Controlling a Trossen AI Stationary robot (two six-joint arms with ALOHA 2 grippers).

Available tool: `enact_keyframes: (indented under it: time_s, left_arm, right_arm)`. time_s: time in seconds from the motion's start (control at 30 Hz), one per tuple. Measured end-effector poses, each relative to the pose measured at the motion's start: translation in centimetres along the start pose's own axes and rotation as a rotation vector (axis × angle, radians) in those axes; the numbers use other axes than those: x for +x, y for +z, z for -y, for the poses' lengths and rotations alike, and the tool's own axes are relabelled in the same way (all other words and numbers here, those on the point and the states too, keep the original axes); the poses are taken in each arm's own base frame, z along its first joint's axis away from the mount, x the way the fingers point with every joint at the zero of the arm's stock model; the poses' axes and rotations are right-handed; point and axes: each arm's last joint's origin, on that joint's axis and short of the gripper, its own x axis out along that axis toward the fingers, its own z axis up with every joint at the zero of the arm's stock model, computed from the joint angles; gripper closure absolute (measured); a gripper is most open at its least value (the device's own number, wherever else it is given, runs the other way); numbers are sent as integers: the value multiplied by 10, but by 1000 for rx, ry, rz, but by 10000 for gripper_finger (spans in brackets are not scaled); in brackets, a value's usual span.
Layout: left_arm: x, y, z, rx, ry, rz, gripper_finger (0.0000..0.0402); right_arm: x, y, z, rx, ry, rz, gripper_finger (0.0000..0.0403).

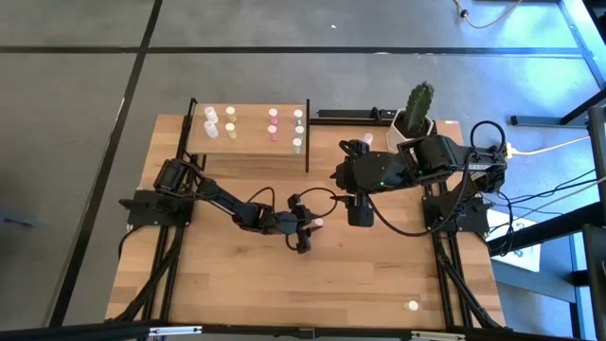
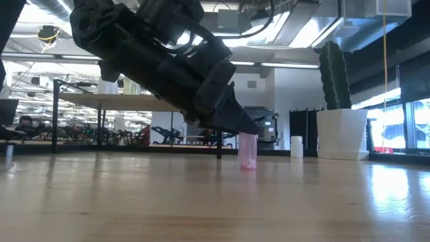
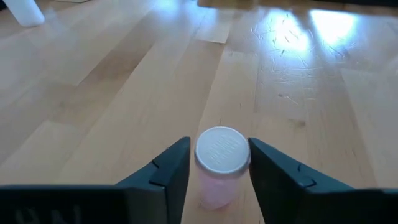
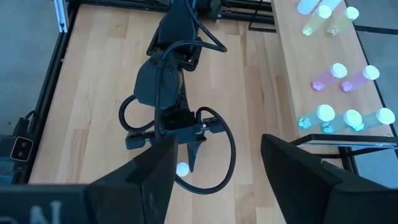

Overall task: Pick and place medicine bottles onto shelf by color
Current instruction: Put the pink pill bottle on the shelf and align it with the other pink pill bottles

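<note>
A pink medicine bottle point(image 3: 219, 180) with a white cap stands upright on its base on the table, near the middle point(image 1: 319, 224). My left gripper point(image 3: 219, 149) reaches low across the table and is closed around the bottle's top point(image 2: 247, 138). My right gripper point(image 4: 217, 149) hangs open high above the table's middle right point(image 1: 360, 210), with nothing in it. The shelf point(image 1: 251, 152) at the far edge carries white, yellow, pink and green bottles point(image 1: 273, 123) standing in colour groups. My left gripper has the pink bottle's white cap point(image 3: 200, 155) between its two fingers, one on each side. The fingers come slanting down from the table's left. The bottle stays upright with its base on the table point(image 2: 248, 164).
A white pot with a cactus point(image 1: 419, 104) stands at the far right. One yellow bottle point(image 1: 412, 306) stands alone near the table's near right corner. Bare wood lies all around the pink bottle.
</note>
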Motion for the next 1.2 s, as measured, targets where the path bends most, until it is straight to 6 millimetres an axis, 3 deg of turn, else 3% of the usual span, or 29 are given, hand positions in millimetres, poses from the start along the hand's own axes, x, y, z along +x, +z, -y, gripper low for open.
enact_keyframes:
  time_s: [0.33, 0.53, 0.73, 1.0, 1.2]
  left_arm:
    - [-3, 0, 5, -18, -18, -4, 286]
    - [-19, 11, 8, 0, 14, -27, 286]
    - [-52, 40, 1, -31, 78, -35, 287]
    - [-113, 82, -19, -109, 233, 47, 287]
    - [-155, 102, -35, -145, 381, 139, 287]
  right_arm:
    - [0, 0, 0, 0, 0, 0, 170]
    - [0, 0, 0, 0, 0, 0, 170]
    - [0, 0, 0, 1, 0, 1, 170]
    - [0, 1, 0, 2, 1, 8, 170]
    - [0, 1, 0, 3, 1, 14, 170]
